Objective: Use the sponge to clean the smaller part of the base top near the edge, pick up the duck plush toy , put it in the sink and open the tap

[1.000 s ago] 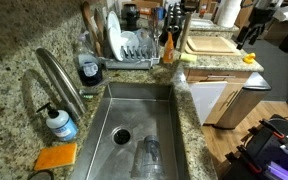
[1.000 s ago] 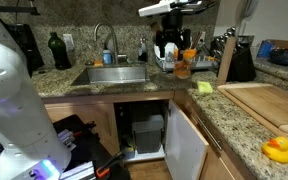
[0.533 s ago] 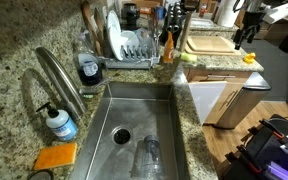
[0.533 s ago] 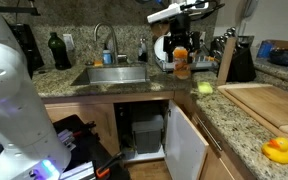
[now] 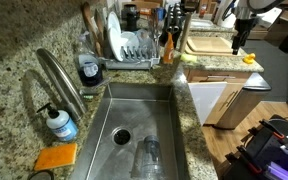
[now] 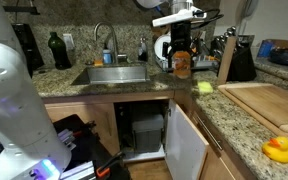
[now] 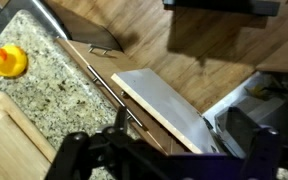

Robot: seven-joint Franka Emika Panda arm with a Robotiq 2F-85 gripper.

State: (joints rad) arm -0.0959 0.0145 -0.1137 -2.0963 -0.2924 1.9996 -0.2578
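Note:
The duck plush toy is small and yellow. It sits on the speckled base top (image 6: pixel 239 125) near its rounded edge, beside the wooden cutting board (image 6: pixel 274 105). A small yellow-green sponge (image 6: pixel 204 87) (image 5: pixel 187 58) lies on the counter between sink and board. My gripper (image 5: pixel 236 42) (image 6: pixel 180 58) (image 7: pixel 164 160) hangs open and empty, high above the counter and well clear of the duck. The steel sink (image 5: pixel 134 125) (image 6: pixel 116 74) and the gooseneck tap (image 5: pixel 59 80) (image 6: pixel 104 40) are off to the side.
A white cabinet door (image 6: pixel 184 145) (image 7: pixel 169 105) stands open below the counter. A dish rack (image 5: pixel 134 48), a soap pump bottle (image 5: pixel 59 122), a flat orange pad (image 5: pixel 56 157) and a knife block (image 6: pixel 234 60) stand around the sink. A glass (image 5: pixel 150 155) lies in the basin.
The arm has drifted sideways above the counter, away from the sink and toward the cutting board side. The gripper has stayed open.

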